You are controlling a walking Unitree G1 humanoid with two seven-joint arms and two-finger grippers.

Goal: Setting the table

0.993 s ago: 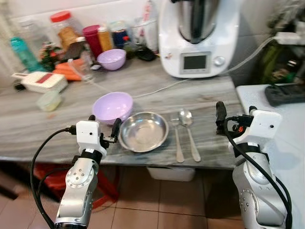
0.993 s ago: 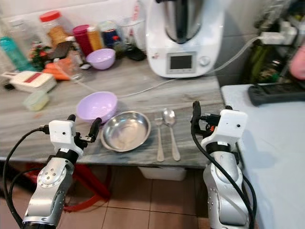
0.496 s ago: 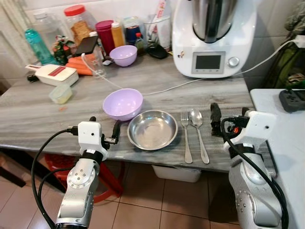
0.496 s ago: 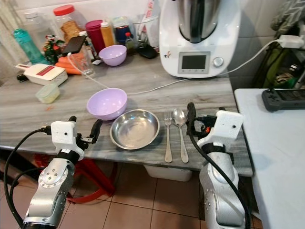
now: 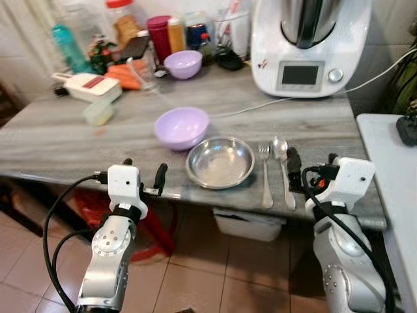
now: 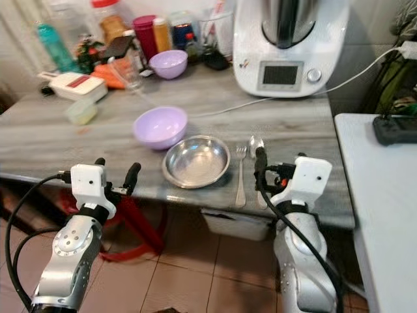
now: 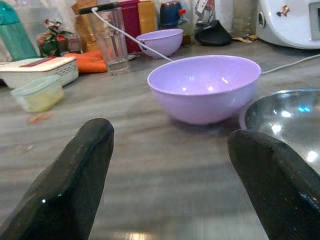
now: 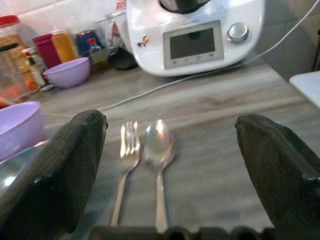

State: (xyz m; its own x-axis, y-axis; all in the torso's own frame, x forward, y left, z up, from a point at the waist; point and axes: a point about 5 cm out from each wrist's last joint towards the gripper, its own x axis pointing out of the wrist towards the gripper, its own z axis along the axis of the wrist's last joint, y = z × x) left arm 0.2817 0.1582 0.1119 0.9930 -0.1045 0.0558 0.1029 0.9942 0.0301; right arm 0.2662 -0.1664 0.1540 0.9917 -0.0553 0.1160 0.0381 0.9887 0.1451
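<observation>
- Counter (image 5: pixel 78 140): grey wood-grain top; its near edge runs just ahead of both grippers, with tiled floor (image 5: pixel 195 287) open below.
- Steel bowl (image 5: pixel 220 162): sits close to the near edge; bare counter lies at its 9 o'clock.
- Purple bowl (image 5: pixel 182 127): touching or just beside the steel bowl, at its 10 o'clock.
- Fork (image 5: pixel 266 176) and spoon (image 5: pixel 283 171): side by side at 3 o'clock of the steel bowl, long axes running 12 to 6, heads at 12, handles toward the near edge.
- Left gripper (image 5: pixel 142 176): fingers spread wide, holding nothing, at the counter edge; the purple bowl lies at its 1 o'clock, apart.
- Right gripper (image 5: pixel 311 171): fingers spread wide, empty, at the near edge; the spoon lies just beside its inner finger (image 5: pixel 292 163).
- Cooker (image 5: pixel 306 42): white, at the back, 12 o'clock of the cutlery; its cable (image 5: pixel 260 107) crosses the counter.
- Jars (image 5: pixel 153 32): crowd the back, with a second purple bowl (image 5: pixel 183 63).
</observation>
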